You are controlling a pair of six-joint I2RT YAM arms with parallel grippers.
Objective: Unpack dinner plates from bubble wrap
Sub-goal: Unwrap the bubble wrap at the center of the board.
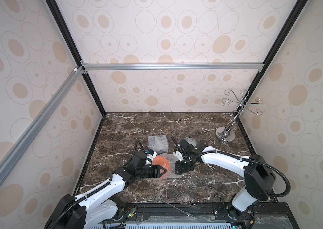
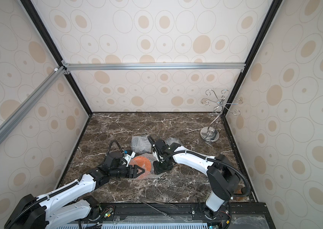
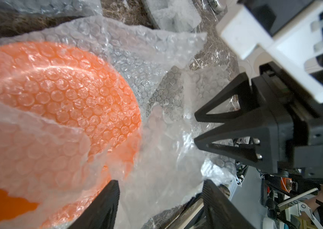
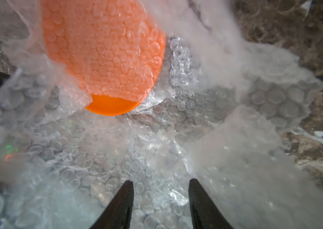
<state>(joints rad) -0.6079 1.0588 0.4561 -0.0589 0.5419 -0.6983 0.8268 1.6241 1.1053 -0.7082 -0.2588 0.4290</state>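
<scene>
Closest to you, the black rail (image 1: pixel 176 210) along the near edge carries both arm bases. Your left arm runs in from the near left, forearm low and wrist level, so the left gripper (image 1: pixel 163 171) points right at the near left rim of the orange plate (image 1: pixel 161 161). In the left wrist view its 2 fingers (image 3: pixel 105 206) stand wide apart, released, with loose bubble wrap (image 3: pixel 156 59) lying just beyond them.

Your right arm arches in from the near right with its wrist bent down, and the right gripper (image 1: pixel 178 171) points at the table just right of the plate. Its jaws are parted, tips held above the sheet, and flat wrap lies between them.

You can see the plate in the middle of the table, mostly under the wrap, with 1 bare sliver of rim showing. 2 more parcels lie beyond it: the far bundle (image 1: pixel 157 143), and the right bundle (image 1: pixel 191 141) partly behind your right wrist. You cannot tell what they hold.

Your surface is a dark brown marble tabletop (image 1: pixel 156 123). A chrome wire stand (image 1: pixel 226 135) occupies the far right corner, and the walls (image 1: pixel 156 29) carry beige ovals.
</scene>
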